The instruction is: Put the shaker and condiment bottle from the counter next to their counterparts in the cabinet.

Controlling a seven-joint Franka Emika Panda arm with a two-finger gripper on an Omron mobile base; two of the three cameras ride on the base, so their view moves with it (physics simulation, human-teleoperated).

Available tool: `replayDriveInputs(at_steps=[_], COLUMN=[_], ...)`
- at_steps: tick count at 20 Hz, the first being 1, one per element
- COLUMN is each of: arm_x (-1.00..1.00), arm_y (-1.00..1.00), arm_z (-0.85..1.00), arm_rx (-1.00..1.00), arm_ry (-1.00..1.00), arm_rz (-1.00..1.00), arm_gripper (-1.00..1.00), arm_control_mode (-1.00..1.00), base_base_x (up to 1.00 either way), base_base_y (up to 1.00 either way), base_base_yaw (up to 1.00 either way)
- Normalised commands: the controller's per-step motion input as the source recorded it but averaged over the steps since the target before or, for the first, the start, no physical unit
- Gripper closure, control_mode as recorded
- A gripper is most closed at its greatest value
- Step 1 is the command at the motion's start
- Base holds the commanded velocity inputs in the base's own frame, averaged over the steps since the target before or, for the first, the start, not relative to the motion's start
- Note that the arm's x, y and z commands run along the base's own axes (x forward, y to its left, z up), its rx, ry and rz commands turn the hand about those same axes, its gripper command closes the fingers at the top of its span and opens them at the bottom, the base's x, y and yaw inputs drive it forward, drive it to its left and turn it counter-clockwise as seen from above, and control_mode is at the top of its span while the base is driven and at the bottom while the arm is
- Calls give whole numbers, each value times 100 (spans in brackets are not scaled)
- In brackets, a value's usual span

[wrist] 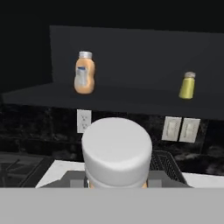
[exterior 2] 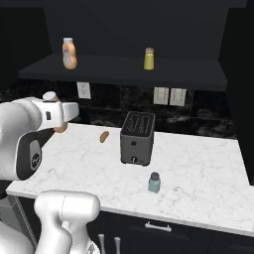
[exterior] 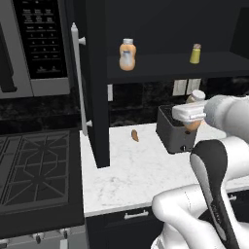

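My gripper (exterior: 187, 113) (exterior 2: 61, 112) is shut on the condiment bottle (exterior: 193, 125) (exterior 2: 60, 128), held upright above the counter (exterior: 131, 180) (exterior 2: 198, 171). The bottle's white cap (wrist: 117, 151) fills the lower middle of the hand view. On the open cabinet shelf (exterior: 165, 72) (exterior 2: 119, 71) stand the counterparts: an orange bottle (exterior: 127, 55) (exterior 2: 69, 53) (wrist: 84, 73) at the left and a yellow-green shaker (exterior: 195, 54) (exterior 2: 149, 59) (wrist: 187, 85) at the right. The pale blue-grey shaker (exterior 2: 154, 183) stands on the counter in front of the toaster.
A black toaster (exterior: 172, 130) (exterior 2: 137, 138) sits mid-counter with a small orange-brown item (exterior: 134, 135) (exterior 2: 104, 136) lying to its left. The open cabinet door (exterior: 95, 82) with its silver handle (exterior: 77, 78) juts out beside the microwave (exterior: 34, 44) and stove (exterior: 34, 170).
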Motion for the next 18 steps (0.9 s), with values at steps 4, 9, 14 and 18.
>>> replayDriveInputs(at_steps=[4,9,14,18], arm_x=[-35,0,8,0], arm_y=[1,1,0,-2], arm_z=[57,62,15,2], arm_rx=[-11,-2,0,0], arm_ry=[-6,-1,3,0], arm_rz=[34,26,3,0], arm_gripper=[100,100,100,100], arm_control_mode=[-100,-100,-100,-100], base_base_x=[0,0,0,0], base_base_y=[0,0,0,0], base_base_yaw=[0,0,0,0])
